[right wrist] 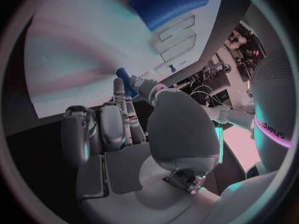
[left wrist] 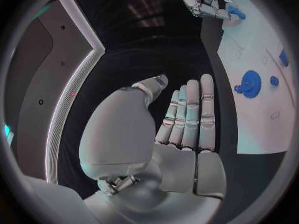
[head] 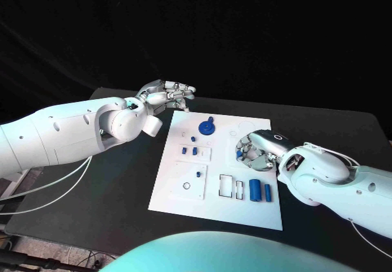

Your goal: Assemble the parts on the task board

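Note:
The white task board (head: 219,195) lies mid-table. My right hand (head: 255,152) hovers over its right side with its fingers curled down, and in the right wrist view the thumb and a finger pinch a small blue part (right wrist: 126,79). A round blue gear-like part (head: 207,127) sits near the board's far edge, also seen as the gear (left wrist: 250,82) in the left wrist view. Two blue cylinders (head: 260,191) lie side by side near the board's front right. My left hand (head: 167,93) is raised beyond the board's far left corner, its fingers (left wrist: 190,112) straight and holding nothing.
Small blue pieces (head: 192,151) sit in the board's left-middle slots, beside rectangular recesses (head: 231,186). The black table (head: 131,187) extends left and right of the board.

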Robot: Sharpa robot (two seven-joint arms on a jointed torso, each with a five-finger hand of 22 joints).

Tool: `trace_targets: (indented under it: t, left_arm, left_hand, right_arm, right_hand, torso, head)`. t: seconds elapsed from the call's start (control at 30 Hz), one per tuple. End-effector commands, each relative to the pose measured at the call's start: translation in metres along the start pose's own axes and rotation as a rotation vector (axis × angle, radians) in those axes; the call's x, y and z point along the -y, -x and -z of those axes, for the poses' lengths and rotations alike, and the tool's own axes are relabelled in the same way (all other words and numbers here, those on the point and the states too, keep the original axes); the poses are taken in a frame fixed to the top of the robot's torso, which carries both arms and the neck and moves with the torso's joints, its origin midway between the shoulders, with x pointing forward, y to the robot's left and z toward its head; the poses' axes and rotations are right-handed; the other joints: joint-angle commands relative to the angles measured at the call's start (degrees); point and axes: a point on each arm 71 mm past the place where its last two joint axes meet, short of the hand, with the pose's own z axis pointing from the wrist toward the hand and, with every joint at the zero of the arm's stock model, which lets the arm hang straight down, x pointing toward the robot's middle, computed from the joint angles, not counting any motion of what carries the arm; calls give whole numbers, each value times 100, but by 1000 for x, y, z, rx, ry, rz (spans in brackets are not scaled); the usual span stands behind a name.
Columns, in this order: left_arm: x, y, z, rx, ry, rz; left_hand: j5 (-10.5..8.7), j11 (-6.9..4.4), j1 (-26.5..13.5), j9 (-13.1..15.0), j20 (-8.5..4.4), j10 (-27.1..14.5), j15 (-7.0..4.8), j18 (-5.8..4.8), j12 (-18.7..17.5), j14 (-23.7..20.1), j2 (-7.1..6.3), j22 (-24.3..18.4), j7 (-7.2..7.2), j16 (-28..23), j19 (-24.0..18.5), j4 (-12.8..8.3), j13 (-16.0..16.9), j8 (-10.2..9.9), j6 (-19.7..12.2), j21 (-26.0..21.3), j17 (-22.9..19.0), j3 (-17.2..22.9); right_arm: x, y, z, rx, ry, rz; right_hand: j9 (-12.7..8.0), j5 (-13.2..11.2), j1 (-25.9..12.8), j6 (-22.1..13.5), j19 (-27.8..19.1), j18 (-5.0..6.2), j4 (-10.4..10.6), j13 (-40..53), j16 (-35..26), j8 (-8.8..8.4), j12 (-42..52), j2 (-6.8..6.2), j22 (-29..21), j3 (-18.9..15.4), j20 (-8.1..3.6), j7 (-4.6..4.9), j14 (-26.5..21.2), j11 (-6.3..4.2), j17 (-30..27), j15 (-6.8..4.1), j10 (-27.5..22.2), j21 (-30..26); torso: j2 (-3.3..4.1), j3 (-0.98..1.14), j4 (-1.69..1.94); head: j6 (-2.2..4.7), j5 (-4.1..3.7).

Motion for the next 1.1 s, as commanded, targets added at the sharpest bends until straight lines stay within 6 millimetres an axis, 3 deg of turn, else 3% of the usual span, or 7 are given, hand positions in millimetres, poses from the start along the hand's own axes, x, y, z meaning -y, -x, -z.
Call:
trace_targets:
  t: [0.03,0.5,0.7,0.83,1.1]
  left_arm:
    - [1,-2,0,-19,-3,12]
    - [0,0,0,-20,1,12]
    - [0,-1,-1,-22,1,12]
    - [0,-2,-2,-25,1,13]
    - [-1,-4,-4,-30,1,15]
  left_hand:
    - [1,0,6,-6,18,-33,15,68,23,-4,34,-5,2,-20,20,16,9,-28,-55,-24,-9,-33]
    - [1,0,9,-7,17,-37,15,69,24,-3,36,-7,2,-19,25,16,9,-29,-56,-27,-9,-35]
    - [1,0,9,-7,17,-37,15,69,24,-3,36,-7,2,-19,25,16,9,-29,-56,-27,-9,-35]
    - [1,2,9,-9,17,-49,15,69,23,-2,38,-9,3,-18,32,20,8,-32,-62,-31,-11,-40]
    - [1,2,9,-9,17,-49,15,69,23,-2,38,-9,3,-18,32,20,8,-32,-62,-31,-11,-40]
  right_arm:
    - [0,6,2,57,-9,-35]
    - [-11,22,13,80,5,-123]
    - [-39,22,10,76,80,-156]
    - [-56,17,5,67,124,-171]
    - [-97,-7,-6,25,226,-217]
  right_hand:
    - [38,24,13,35,135,-68,34,9,29,25,3,65,1053,0,-41,3,89,4,9,-47,38,29]
    - [49,35,-6,47,135,-68,52,10,33,41,-4,76,1054,-4,-46,-4,90,0,11,-51,50,27]
    - [51,40,-8,47,134,-67,53,10,29,43,-7,76,1053,-4,-47,-5,88,-1,3,-52,51,25]
    - [51,41,-7,46,131,-65,52,10,24,43,-8,77,1049,-4,-48,-6,87,-2,-4,-52,50,18]
    - [55,57,3,40,124,-62,45,9,21,45,-17,80,1043,3,-51,-6,85,-4,-13,-56,46,4]
  torso:
    - [-7,-1,-5]
    - [-8,2,-12]
    - [-6,7,-12]
    - [-4,-2,5]
    - [2,1,6]
  head:
    - [1,-3]
    - [1,0]
    - [1,35]
    - [1,65]
    - [1,177]
